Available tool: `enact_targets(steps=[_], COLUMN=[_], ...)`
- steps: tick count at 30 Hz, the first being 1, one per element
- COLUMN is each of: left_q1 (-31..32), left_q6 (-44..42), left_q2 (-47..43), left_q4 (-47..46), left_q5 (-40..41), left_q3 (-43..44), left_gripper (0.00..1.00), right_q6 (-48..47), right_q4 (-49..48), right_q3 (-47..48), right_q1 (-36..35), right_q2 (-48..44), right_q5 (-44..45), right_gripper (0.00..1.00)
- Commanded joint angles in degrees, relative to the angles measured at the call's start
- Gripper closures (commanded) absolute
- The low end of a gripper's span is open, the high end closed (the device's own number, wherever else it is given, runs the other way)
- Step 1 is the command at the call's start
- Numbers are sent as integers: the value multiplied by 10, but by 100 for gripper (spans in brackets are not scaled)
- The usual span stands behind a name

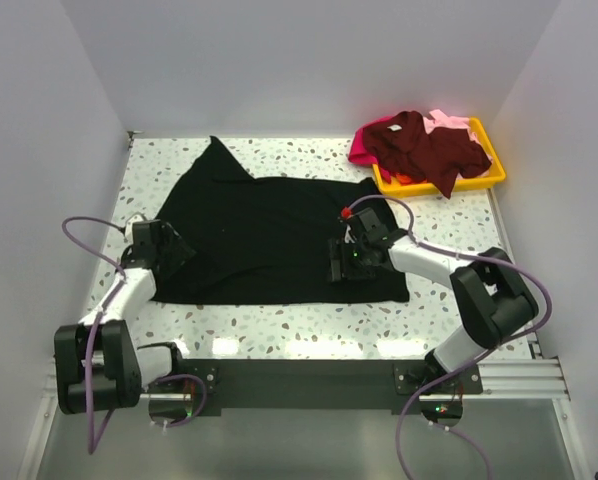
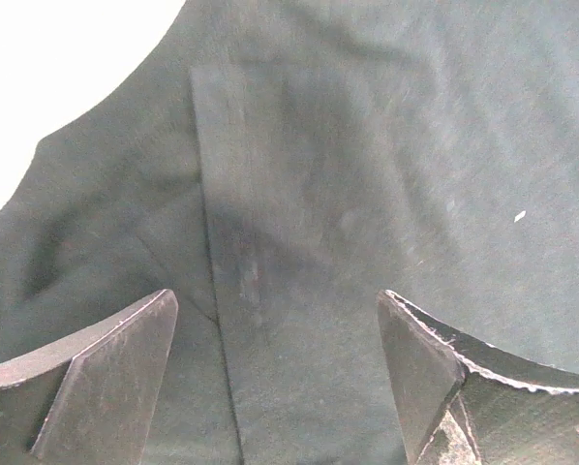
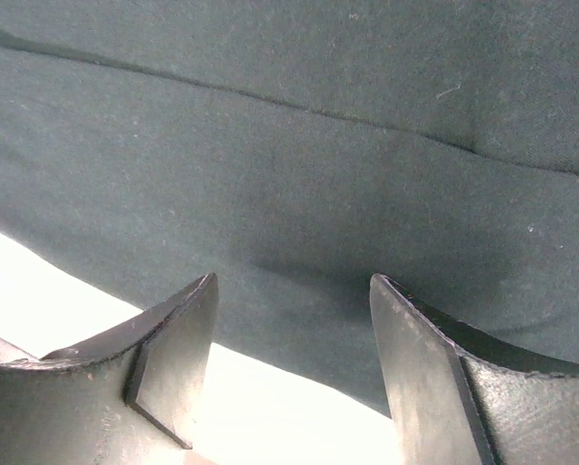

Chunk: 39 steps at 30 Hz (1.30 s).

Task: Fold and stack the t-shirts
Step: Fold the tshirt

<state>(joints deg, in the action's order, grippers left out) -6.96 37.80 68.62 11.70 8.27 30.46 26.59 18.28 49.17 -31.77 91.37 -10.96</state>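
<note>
The large black t-shirt (image 1: 269, 235) lies spread flat on the speckled table, one sleeve pointing to the far left. My left gripper (image 1: 174, 250) is open at the shirt's left edge; its wrist view shows black cloth (image 2: 348, 194) with a sleeve seam between the spread fingers (image 2: 115, 368). My right gripper (image 1: 337, 262) is open over the shirt's right part; its wrist view shows the shirt's hem (image 3: 299, 252) between its fingers (image 3: 178, 349), nothing pinched. The dark maroon shirt (image 1: 424, 145), the magenta shirt (image 1: 362, 150) and the pale pink shirt (image 1: 449, 122) lie heaped in the tray.
The yellow plastic tray (image 1: 479, 180) stands at the far right corner of the table. White walls close in the table on the left, back and right. A metal rail (image 1: 309, 380) with the arm bases runs along the near edge.
</note>
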Motion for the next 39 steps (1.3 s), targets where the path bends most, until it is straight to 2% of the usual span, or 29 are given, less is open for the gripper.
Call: enact_targets(steps=[1,4,8,18,20,28,39], left_q1=[-3,-2,18,195,209,230,230], left_q6=[-17,-26,-28,55,68,91,104], left_q2=[-51,-71,-117,-146,-138,-106,-98], left_q4=[44,86,128,205,220,218,204], left_q5=[23,28,41,112,124,131,127], left_q3=[56,85,78,22,24,7,-17], left_gripper=[11,10,12,19,19,27,29], right_q6=[2,0,3,5,6,5,4], right_q4=[92,109,112,71,61,46,42], right_q3=[7,24,26,5,-6,-33,-60], right_q1=[-2,-3,-2,-3,-3,-3,-3], right_q2=[-25,-56,-92,-98,-100,-119,-132], right_q5=[27,31,32,4,-2,-6,-6], right_gripper=[32,31,30,30,30,29,29])
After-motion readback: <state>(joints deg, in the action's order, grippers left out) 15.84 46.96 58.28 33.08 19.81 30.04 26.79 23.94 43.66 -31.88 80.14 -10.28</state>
